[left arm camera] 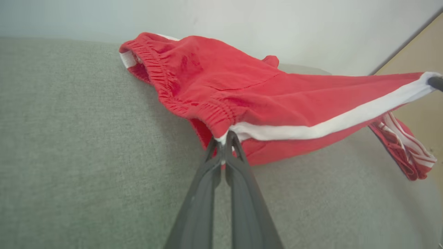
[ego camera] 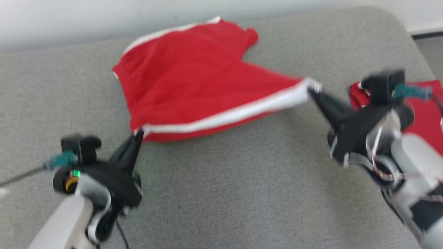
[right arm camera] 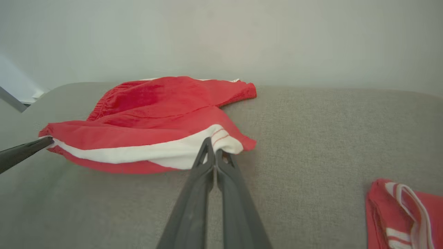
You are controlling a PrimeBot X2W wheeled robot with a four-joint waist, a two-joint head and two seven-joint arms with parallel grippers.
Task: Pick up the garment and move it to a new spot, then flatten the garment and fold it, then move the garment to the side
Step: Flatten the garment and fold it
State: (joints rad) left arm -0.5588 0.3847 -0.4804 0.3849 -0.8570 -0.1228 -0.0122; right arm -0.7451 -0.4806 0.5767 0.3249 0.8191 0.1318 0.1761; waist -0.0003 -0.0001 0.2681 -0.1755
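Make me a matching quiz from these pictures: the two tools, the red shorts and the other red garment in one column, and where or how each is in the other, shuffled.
1 left tool
2 right tool
3 red shorts
4 second red garment

A lying apart on the robot's right
B shut on the waistband corner
C shut on the leg hem corner
D stretched between both tools

Pairs: 1-B, 2-C, 3-D, 4-A

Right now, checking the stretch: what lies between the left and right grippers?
The white-striped edge of the red garment spans from left gripper to right gripper, over grey cushion, in the head view.
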